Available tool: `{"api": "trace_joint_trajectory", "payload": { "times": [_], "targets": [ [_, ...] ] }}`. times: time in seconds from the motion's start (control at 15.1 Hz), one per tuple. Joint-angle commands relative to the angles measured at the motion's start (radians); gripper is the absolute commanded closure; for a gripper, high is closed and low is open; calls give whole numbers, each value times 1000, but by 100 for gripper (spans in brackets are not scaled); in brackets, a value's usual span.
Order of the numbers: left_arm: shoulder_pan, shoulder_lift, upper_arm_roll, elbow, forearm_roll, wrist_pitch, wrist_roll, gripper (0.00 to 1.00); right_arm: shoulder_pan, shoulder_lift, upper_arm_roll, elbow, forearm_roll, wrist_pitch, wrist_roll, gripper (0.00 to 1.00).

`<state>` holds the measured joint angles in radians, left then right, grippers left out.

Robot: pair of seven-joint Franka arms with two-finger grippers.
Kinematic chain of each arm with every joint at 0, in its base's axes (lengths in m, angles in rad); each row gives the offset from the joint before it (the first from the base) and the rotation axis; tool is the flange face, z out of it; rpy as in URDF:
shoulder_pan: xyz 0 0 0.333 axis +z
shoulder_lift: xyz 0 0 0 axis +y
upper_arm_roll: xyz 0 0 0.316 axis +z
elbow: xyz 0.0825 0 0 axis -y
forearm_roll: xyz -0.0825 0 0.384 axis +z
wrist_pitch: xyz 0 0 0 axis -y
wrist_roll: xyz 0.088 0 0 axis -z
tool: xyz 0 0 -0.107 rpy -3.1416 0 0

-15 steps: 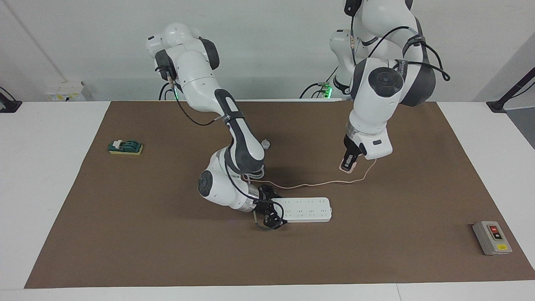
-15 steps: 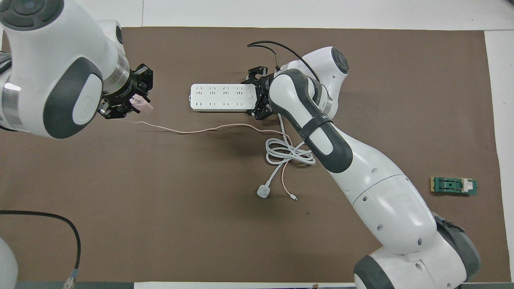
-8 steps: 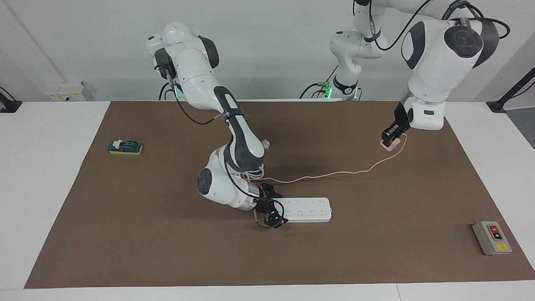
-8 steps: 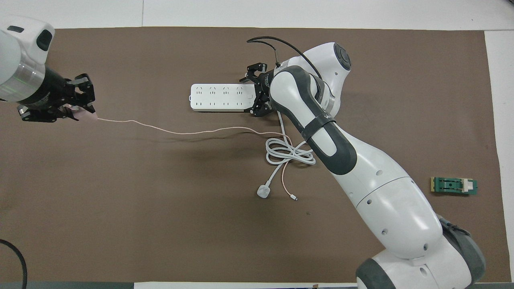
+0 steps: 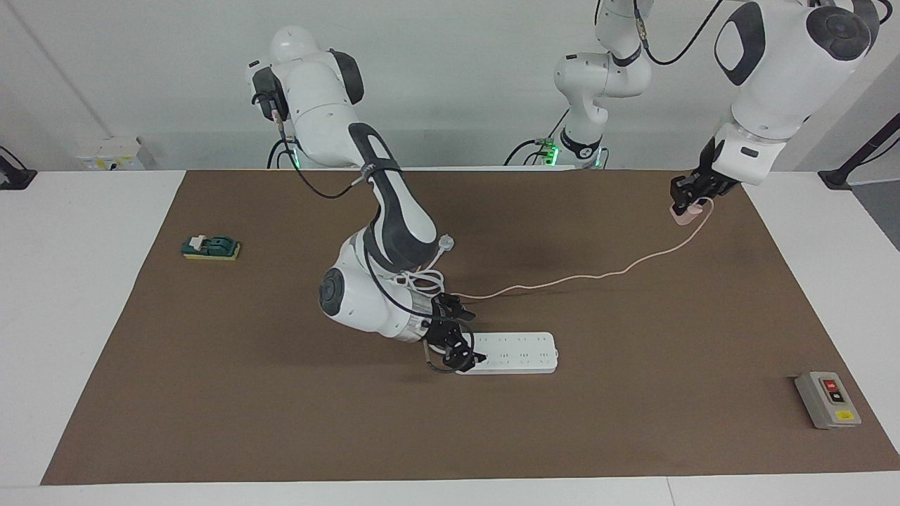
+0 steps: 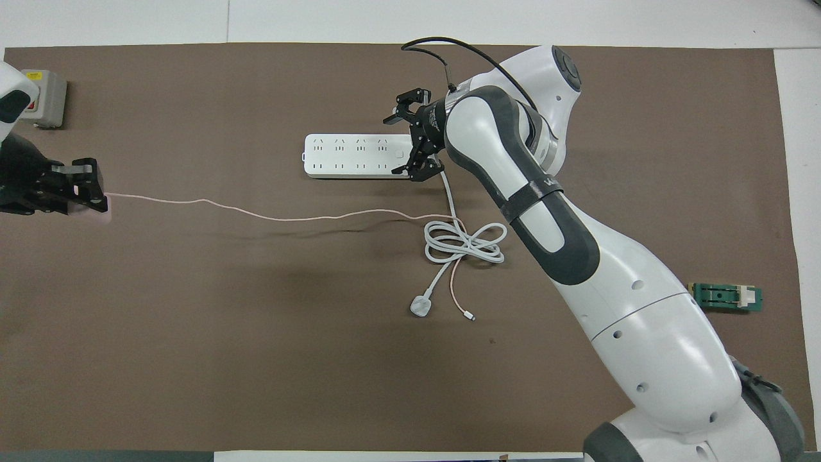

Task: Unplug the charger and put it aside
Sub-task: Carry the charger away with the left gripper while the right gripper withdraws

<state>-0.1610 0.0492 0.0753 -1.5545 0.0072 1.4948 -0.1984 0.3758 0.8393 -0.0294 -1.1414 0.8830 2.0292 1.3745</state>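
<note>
The pink cable (image 5: 598, 275) stretches across the brown mat (image 5: 281, 422), whose nearer-to-robots part lies open.

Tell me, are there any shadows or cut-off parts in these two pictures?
Facing view: soft shadows on the brown mat beneath the right arm and under the raised pink cable; the left arm's top is cropped. Overhead view: a faint shadow below the same cable; the left pincer holding the charger sits at the frame's edge, its arm mostly out of frame.
</note>
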Motion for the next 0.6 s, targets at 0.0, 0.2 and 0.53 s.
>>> {"api": "trace_joint_trajectory", "payload": {
  "times": [0.0,0.2,0.53],
  "targets": [
    [24,-45,-3,-36,-12,-14,130,100,-26,-72,-6,-21,-33,-64,44,0],
    [47,-60,-3,-64,-12,-4,244,100,-34,-135,-41,-23,-81,-142,64,0],
    [103,-129,-3,-243,-64,195,381,100,-34,-244,-116,-26,-166,-254,60,0]
  ]
}}
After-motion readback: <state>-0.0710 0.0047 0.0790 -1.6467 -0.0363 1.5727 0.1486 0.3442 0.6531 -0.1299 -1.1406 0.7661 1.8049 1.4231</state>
